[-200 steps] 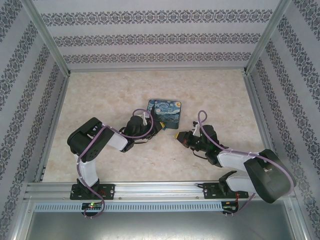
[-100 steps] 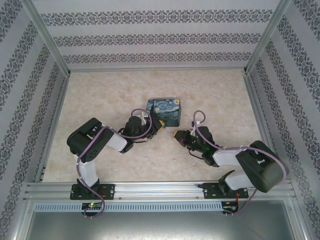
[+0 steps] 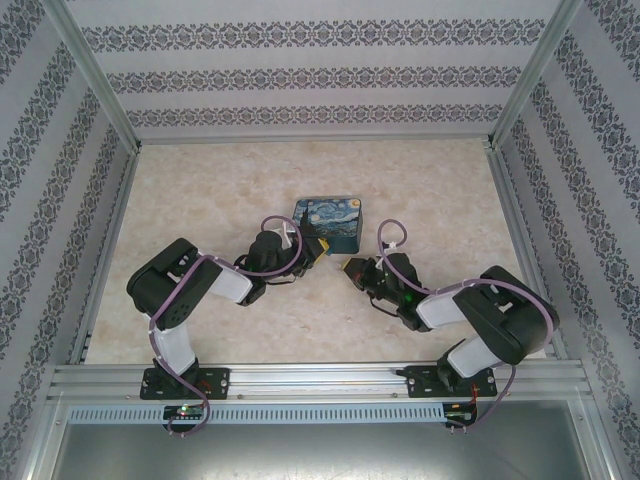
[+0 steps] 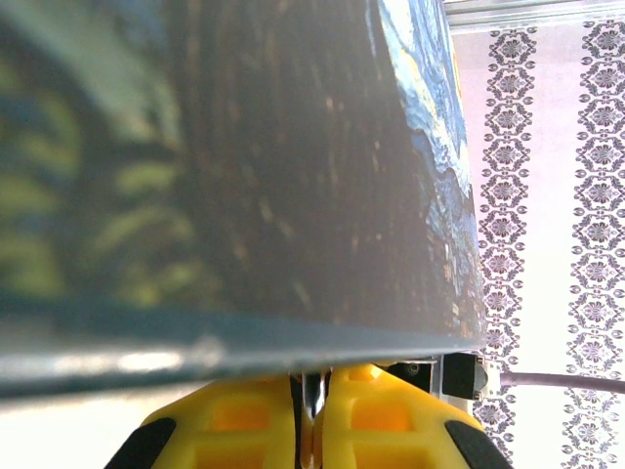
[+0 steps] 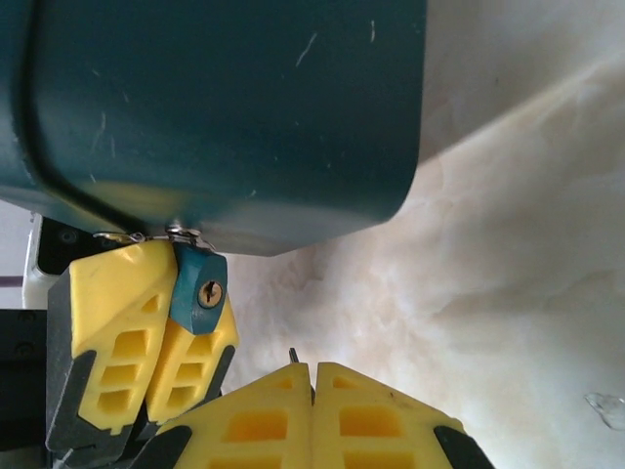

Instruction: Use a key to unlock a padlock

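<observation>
As the padlock (image 5: 200,290) is gripped by left pincer (image 4: 312,396), the key (image 5: 291,355) is clamped at its four o'clock by right pincer (image 5: 312,376).

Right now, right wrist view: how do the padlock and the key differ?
Colour: the padlock is blue with a brass keyhole; the key is a thin dark sliver.
Visibility: the padlock's keyhole shows; of the key, just a tip.
Pose: the padlock hangs at the tin's edge by the left end effector; the key pokes from the shut right end effector.
Both are tiny beside the tin.

Painted tin (image 3: 335,222) on marbled table (image 3: 200,190)
</observation>
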`<state>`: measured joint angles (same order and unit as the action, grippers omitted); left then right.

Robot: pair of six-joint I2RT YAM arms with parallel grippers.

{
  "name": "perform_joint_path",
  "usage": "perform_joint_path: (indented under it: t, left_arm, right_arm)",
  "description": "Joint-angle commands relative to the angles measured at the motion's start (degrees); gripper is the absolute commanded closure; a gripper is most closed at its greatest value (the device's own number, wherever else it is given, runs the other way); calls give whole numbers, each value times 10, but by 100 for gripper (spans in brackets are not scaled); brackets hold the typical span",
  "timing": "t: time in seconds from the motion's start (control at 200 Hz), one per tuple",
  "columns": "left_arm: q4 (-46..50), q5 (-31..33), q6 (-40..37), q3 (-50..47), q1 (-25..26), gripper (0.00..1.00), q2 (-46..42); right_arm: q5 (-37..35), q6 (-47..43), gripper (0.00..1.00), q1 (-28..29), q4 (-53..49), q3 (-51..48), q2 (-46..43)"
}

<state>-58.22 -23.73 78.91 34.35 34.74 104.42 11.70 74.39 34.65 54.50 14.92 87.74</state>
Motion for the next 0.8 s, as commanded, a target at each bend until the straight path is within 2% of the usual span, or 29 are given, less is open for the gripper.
perform_joint_path:
  t: [0.0, 0.794]
  left_arm:
    - [-13, 5, -3, 0, -6, 100, -12]
    - [-28, 2, -4, -7, -4, 100, 3]
  right_arm:
    - [-19, 12, 100, 8, 43, 15, 13]
    - [-21, 15, 100, 11, 44, 41, 25]
